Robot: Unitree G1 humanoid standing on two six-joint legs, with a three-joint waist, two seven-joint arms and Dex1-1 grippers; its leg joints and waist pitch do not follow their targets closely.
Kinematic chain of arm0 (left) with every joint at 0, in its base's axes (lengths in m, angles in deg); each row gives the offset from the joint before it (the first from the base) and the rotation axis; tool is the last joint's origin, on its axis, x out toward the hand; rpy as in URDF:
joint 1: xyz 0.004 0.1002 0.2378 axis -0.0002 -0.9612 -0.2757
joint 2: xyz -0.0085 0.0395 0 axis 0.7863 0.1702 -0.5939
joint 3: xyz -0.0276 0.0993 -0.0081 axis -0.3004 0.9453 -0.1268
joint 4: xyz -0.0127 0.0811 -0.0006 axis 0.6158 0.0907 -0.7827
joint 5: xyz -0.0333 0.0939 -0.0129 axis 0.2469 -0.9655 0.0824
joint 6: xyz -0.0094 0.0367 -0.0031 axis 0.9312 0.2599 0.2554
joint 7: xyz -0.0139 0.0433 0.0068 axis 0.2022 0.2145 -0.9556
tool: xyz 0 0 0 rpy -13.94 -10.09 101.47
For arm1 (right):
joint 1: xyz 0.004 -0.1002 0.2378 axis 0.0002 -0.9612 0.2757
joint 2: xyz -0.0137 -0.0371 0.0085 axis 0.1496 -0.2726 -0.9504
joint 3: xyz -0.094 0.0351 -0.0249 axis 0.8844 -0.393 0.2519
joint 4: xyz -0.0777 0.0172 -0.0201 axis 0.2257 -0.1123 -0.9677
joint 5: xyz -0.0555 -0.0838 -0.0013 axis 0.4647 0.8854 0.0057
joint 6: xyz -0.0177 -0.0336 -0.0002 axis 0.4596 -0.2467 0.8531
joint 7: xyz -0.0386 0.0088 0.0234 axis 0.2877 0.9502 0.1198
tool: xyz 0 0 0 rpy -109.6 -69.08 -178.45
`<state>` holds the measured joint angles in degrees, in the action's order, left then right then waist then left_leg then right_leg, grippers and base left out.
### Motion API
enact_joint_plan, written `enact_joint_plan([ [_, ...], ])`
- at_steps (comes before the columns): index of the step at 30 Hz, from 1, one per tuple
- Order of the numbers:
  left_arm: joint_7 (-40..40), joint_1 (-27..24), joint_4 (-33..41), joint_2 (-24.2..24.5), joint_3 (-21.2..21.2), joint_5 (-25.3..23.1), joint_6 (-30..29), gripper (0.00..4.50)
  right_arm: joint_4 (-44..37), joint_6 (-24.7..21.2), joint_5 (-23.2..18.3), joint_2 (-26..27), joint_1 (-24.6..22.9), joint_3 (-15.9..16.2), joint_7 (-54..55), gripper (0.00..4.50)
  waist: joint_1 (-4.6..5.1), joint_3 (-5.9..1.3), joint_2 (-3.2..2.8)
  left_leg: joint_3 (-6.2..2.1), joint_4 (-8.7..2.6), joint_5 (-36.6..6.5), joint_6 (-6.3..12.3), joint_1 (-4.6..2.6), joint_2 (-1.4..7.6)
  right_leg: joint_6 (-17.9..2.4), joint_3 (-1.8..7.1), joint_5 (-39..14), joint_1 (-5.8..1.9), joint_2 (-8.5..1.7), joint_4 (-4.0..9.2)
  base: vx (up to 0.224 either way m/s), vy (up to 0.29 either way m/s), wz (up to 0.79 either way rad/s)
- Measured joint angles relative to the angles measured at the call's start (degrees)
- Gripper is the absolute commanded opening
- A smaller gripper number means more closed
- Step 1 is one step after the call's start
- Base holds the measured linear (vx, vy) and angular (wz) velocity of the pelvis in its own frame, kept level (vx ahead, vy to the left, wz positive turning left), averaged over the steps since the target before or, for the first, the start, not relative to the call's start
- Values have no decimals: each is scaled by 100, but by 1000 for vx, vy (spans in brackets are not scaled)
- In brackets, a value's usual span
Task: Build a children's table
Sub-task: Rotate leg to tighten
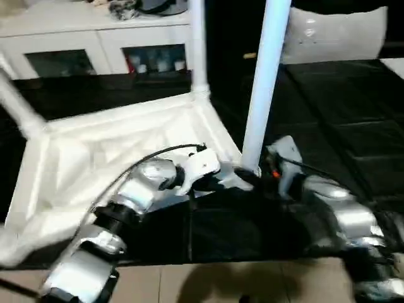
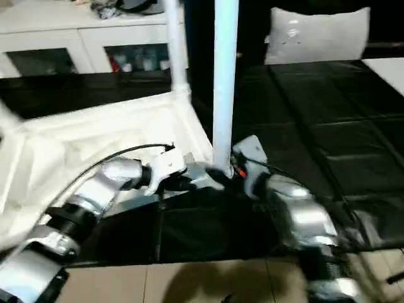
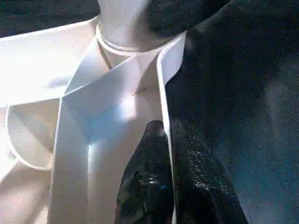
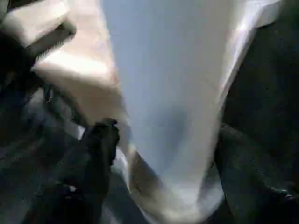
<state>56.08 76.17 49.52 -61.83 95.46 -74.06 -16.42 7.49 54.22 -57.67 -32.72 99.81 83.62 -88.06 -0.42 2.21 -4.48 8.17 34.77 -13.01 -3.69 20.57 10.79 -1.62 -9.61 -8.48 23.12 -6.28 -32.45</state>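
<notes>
The children's table [image 1: 126, 151] is lying upside down on a black mat [image 1: 341, 120], its ribbed underside facing up and its white rim running along the mat's near edge, where pale floor tiles [image 1: 208, 284] are showing. Three of its legs are standing up from corner sockets: a far leg [image 1: 197, 44] at the back corner, a left leg [image 1: 19, 107] leaning out toward the left edge, and a near leg [image 1: 265, 82] rising at the corner closest to the robot. The left pincer [image 3: 166, 154] is sitting pinched narrow on the thin upright rim wall beside that near corner, one black finger [image 3: 145, 172] inside the rim and the other outside it. The right pincer [image 4: 161, 154] is standing wide around the base of the near leg, its fingers [image 4: 96, 149] flanking the tube with small gaps showing on both sides. To the right of the tabletop the black mat is stretching away open. Behind, a white cabinet [image 1: 95, 38] with glass doors is lining the far side, and a white pillow [image 1: 334, 35] is resting at the back right.
</notes>
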Motion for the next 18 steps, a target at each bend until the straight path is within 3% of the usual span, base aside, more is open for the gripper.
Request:
enact_joint_plan([
  [4,547,-3,-46,211,86,52,348,0,-101,10,-133,-486,-88,66,-764,394,-168,4,-6,16,18,1,-3,-16,0,2,30,-3,4,-2,-25,0,0,0],
  [12,1338,-3,-119,512,341,106,1060,0,-252,354,-378,-1030,-35,160,-1980,394,-275,6,0,47,22,1,-5,-51,-7,23,81,-7,1,-1,-47,0,0,0],
  [18,1823,-4,-117,639,497,162,1453,0,-202,342,-617,-1092,-7,419,-2712,334,-383,7,2,53,23,3,-7,-54,-3,32,84,-15,2,-1,-55,0,0,0],
])
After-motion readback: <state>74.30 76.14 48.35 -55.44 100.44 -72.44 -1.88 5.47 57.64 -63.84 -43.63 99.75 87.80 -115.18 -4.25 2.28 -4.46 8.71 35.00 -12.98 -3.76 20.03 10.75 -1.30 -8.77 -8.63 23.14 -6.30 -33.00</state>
